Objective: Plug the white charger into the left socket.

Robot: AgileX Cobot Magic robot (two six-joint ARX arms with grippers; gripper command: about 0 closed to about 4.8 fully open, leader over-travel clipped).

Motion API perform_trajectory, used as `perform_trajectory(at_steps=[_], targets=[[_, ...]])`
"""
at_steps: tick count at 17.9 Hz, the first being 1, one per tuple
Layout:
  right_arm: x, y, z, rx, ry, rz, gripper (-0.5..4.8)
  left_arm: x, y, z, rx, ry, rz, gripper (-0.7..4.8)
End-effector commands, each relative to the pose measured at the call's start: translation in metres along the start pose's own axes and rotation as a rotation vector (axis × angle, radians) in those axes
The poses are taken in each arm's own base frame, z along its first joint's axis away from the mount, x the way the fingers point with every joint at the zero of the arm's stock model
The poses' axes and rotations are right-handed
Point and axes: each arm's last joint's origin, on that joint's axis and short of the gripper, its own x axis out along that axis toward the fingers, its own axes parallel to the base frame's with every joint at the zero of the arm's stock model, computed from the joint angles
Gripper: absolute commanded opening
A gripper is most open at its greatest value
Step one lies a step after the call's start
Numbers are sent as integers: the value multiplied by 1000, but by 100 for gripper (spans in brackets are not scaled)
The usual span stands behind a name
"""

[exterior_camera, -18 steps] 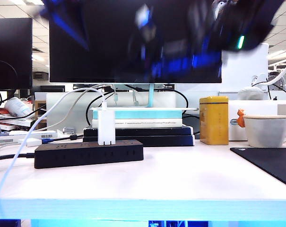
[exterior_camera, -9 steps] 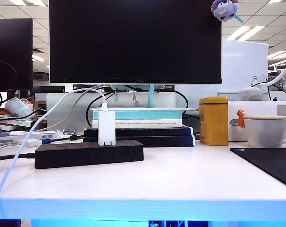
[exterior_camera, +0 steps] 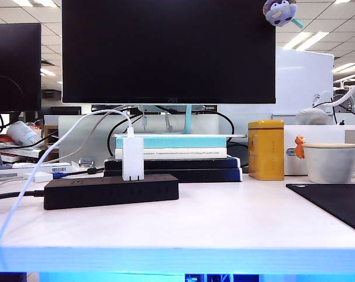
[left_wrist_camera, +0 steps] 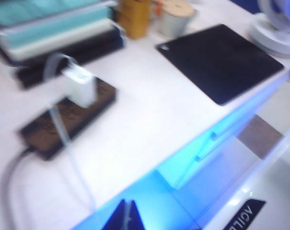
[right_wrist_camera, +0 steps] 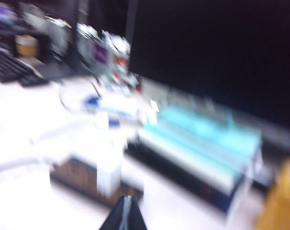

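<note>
Upright, 1 white charger (exterior_camera: 132,158) in 1 power strip (exterior_camera: 111,191), left gripper (left_wrist_camera: 127,216) & right gripper (right_wrist_camera: 126,214) clenched, empty.

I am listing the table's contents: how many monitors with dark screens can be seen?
2. The large black flat monitor stands centre, behind the black power strip. A second dark monitor is at the far left edge, partly cut off. Others may be outside the view.

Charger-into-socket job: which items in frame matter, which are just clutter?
Job:
white charger, standing plugged in the black power strip
left gripper, shut, off the table edge
right gripper, shut, high above the table

Clutter:
yellow tin
white mug
black mat
book stack
monitor
</note>
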Motion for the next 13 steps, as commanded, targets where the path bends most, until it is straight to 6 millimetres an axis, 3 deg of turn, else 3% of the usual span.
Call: perform_trajectory(at_steps=[1,5,8,11,13], targets=[[-12,6,-44,73,22,-105,-8,36,12,-10,52,-133,-38,-5],[-21,14,-103,88,62,-129,-8,83,28,-33,72,-229,-36,-2],[-22,18,-135,98,114,-146,-8,104,37,-57,50,-206,24,-3],[-23,20,-151,134,197,-144,-8,119,41,-83,33,-158,28,-4],[-23,20,-151,134,199,-145,-8,128,44,-101,32,-150,45,-4]])
